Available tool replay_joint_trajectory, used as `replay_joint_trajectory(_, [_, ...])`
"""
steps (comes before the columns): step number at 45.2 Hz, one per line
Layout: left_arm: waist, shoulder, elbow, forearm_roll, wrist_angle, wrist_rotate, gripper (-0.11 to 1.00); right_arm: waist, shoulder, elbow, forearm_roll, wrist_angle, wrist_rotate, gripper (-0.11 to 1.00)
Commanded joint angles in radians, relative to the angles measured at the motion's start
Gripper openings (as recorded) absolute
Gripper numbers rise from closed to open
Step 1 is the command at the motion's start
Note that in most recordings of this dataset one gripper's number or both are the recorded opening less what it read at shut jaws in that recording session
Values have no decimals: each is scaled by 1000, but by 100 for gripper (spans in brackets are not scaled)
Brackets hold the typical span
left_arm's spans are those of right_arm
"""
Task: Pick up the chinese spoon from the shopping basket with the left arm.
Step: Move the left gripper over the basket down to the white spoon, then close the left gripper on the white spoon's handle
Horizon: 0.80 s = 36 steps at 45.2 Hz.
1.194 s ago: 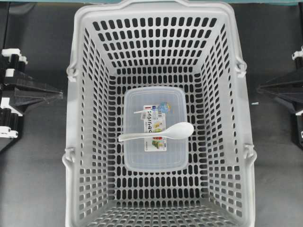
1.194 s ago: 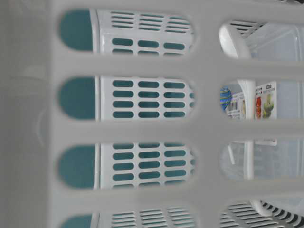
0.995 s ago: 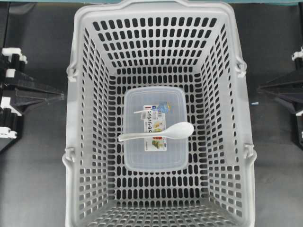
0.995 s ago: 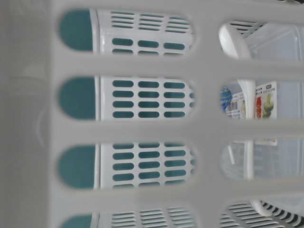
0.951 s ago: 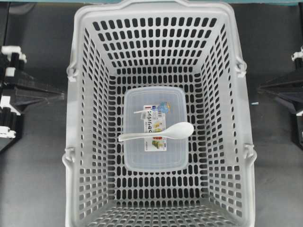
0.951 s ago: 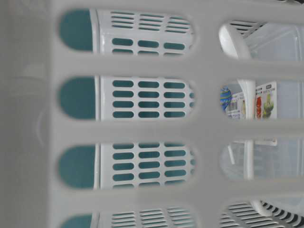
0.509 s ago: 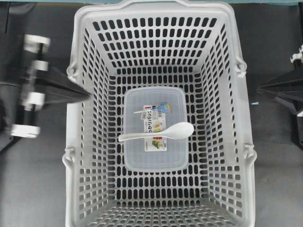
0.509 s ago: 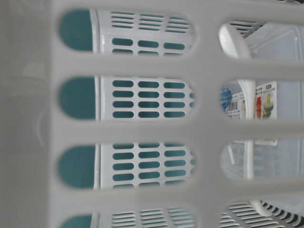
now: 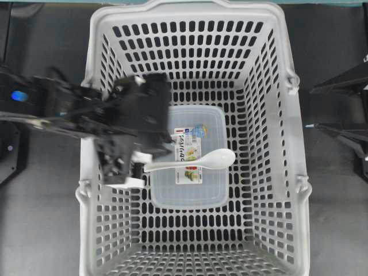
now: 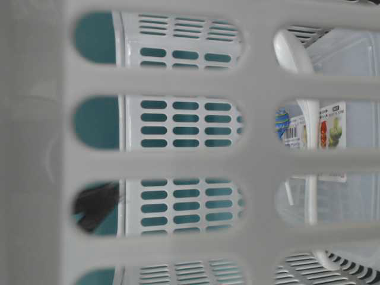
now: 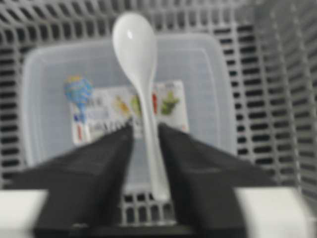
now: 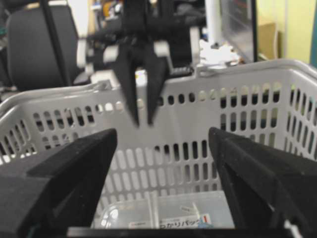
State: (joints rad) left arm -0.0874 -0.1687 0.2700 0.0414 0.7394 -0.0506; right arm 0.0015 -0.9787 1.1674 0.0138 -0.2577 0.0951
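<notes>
The white chinese spoon lies across the lid of a clear container inside the grey shopping basket, bowl to the right. My left arm, with its blue mark, reaches over the basket's left wall. The left gripper hangs above the handle end. In the left wrist view its gripper is narrowly open, one finger either side of the spoon handle, not touching it. From the right wrist view the left gripper hangs at rim height. My right gripper is wide open and empty, outside the basket's right side.
The clear lidded container with a printed label lies on the basket floor under the spoon. The basket's slotted walls rise on all sides. In the table-level view a dark blur shows through a wall slot.
My left arm has swung from outside the basket's left wall to over the spoon handle. The right gripper's jaws have spread apart. The spoon and container have not moved.
</notes>
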Motion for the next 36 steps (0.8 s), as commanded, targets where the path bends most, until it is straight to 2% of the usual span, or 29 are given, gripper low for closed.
replay_joint_trajectory(1, [-6,40,-60,3,25,-11,37,3,3,-23,3,-5,0,72])
replay_joint_trajectory(5, [-8,91,-87,3,58,-38,66,2,0,-21,3,-5,0,72])
replay_joint_trajectory(10, [-11,156,-118,3,78,-66,89,2,-5,-21,5,-5,-2,72])
replay_joint_trajectory(26, [-29,311,-123,3,75,-78,86,2,-5,-20,3,-5,-2,72])
replay_joint_trajectory(36, [-23,353,-115,3,52,-81,85,2,-5,-20,3,-5,-2,72])
